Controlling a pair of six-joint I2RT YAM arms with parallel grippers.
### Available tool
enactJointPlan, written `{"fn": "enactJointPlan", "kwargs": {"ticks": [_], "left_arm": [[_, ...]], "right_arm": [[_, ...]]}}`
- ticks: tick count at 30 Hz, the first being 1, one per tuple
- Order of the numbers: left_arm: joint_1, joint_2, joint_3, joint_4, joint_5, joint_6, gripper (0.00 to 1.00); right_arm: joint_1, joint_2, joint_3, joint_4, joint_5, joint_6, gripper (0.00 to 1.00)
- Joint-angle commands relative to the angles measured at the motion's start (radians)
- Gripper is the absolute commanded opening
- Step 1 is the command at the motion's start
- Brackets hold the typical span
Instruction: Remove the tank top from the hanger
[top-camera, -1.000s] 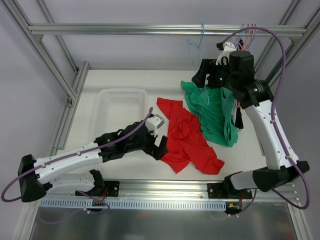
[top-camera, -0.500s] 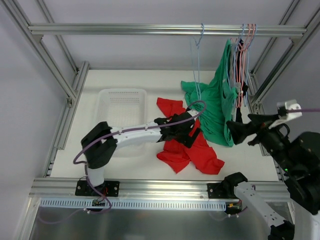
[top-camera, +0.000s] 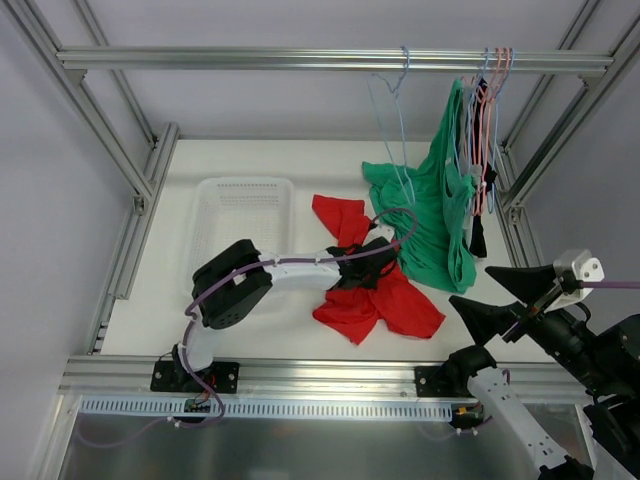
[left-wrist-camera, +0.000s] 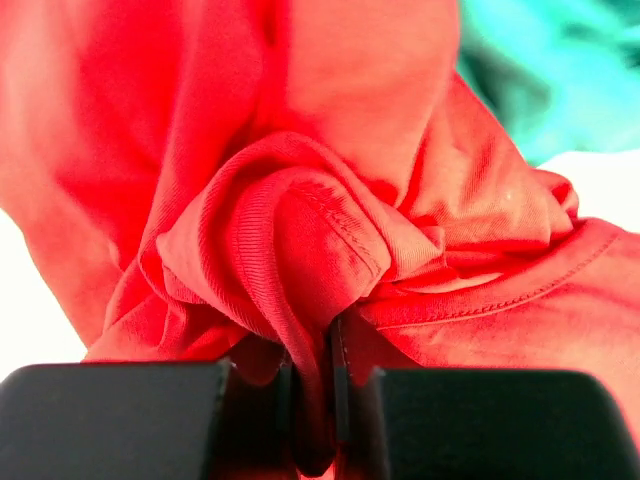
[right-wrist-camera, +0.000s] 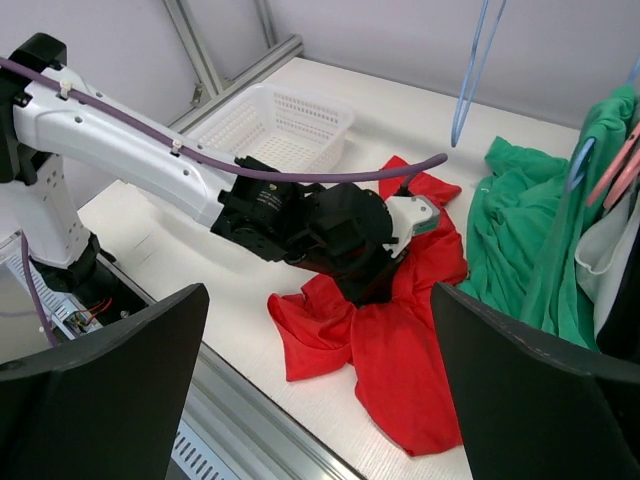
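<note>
The red tank top (top-camera: 395, 305) lies crumpled on the table (top-camera: 300, 160), with no hanger in it that we can see, so we judge that the removal itself is done for this piece. The left tool (left-wrist-camera: 312, 385) is clenched on a thick fold of the red cloth; in the left wrist view the fold is squeezed between the two fingers, with a stitched hem just beside it. The right tool (top-camera: 503, 300) is released, its fingers wide apart, and it hangs high at the near right side, well apart from all cloth.

A green garment (top-camera: 430, 235) lies just beside the red one and touches it at the far right edge. More green cloth (top-camera: 452, 130) hangs on the hangers at the right end of the rail (top-camera: 250, 60). We cannot tell whether the two are one piece. An empty blue hanger (top-camera: 390, 110) hangs near it.

We think the step in hand is to carry the red top away, perhaps to the white basket (top-camera: 245, 181) at the left. To do it well, the pinch should be firm, and the cloth should rise first and only then go sideways, so that it does not drag the green garment with it. The cable of the left arm loops close above the red cloth and could catch.
</note>
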Motion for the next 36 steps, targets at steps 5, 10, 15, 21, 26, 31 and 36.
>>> {"fn": "enactJointPlan", "kwargs": {"ticks": [5,10,15,21,26,31,36], "left_arm": [[-0.004,-0.376,-0.256,-0.077,-0.242,-0.089,0.0],[-0.004,-0.673,-0.225,-0.09,-0.271,0.036,0.0],[-0.003,-0.835,-0.069,-0.152,-0.336,0.165,0.0],[0.078,-0.848,0.205,-0.266,-0.428,0.303,0.0],[0.247,-0.828,0.367,-0.39,-0.376,0.285,0.0],[0.354,-0.863,0.382,-0.439,-0.307,0.248,0.0],[0.486,-0.867,0.284,-0.452,-0.204,0.18,0.0]], "right_arm": [[-0.001,-0.031,-0.023,0.01,-0.039,-0.035,0.99],[-0.001,-0.036,-0.051,0.029,0.0,-0.031,1.0],[0.001,-0.033,-0.057,0.035,0.031,-0.029,0.99],[-0.001,-0.025,-0.057,0.055,0.036,-0.021,0.99],[0.001,-0.025,-0.052,0.063,0.037,-0.011,0.99],[0.001,-0.024,-0.052,0.064,0.043,-0.012,0.99],[0.001,-0.018,-0.066,0.076,0.037,-0.001,1.0]]}}
